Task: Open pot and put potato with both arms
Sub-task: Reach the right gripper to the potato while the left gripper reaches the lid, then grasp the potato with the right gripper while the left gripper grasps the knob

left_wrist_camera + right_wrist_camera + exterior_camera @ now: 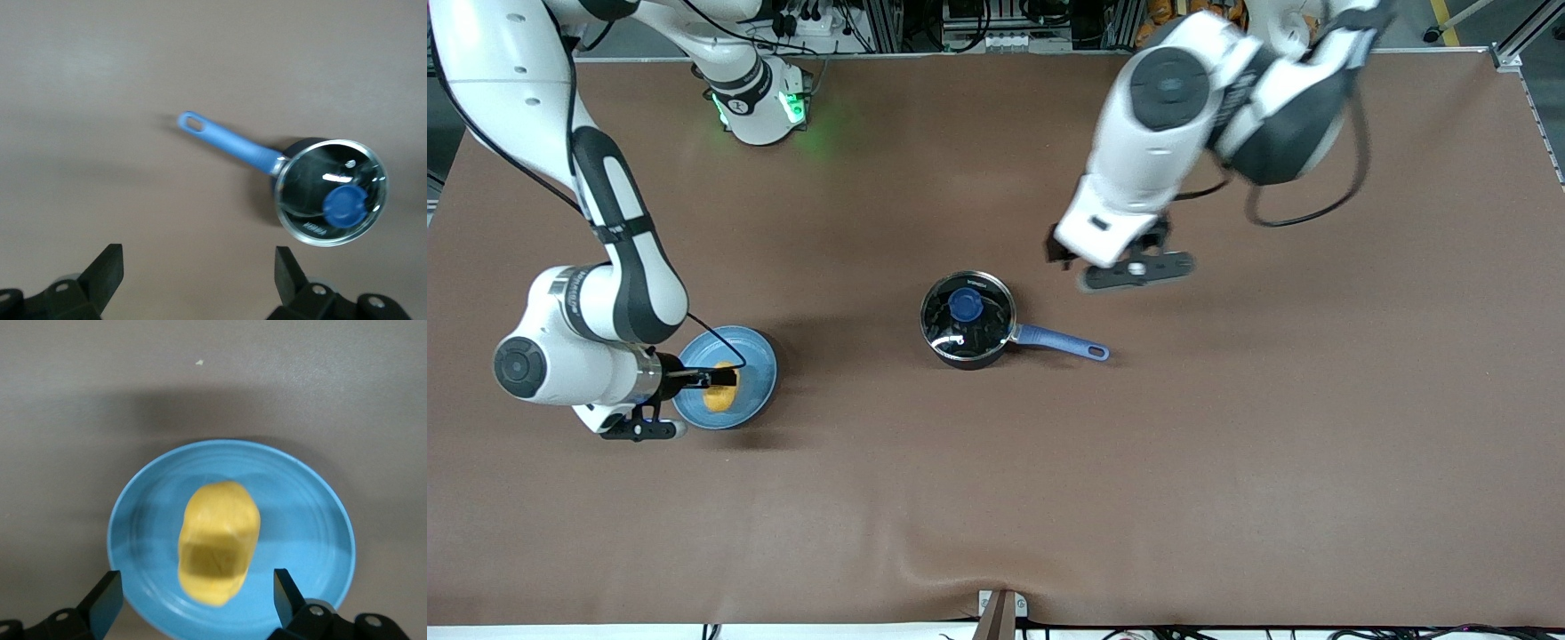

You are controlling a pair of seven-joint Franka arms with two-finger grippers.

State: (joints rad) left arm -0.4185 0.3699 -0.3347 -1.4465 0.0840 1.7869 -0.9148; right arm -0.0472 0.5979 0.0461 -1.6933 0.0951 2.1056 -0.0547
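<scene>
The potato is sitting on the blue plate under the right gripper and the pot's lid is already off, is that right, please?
Not quite: the front view shows the glass lid still on the pot. The potato does lie on the plate, under the open right gripper.

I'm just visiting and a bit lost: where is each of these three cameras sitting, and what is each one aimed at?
Front view: high across the table, facing both arms; shows the pot, the plate and the potato.
Left wrist view: on the left arm, looking down past its open left hand at the lidded pot.
Right wrist view: on the right arm, looking down past its open right hand at the potato lying on the plate.
Shared: front and left wrist views both show the pot.
</scene>
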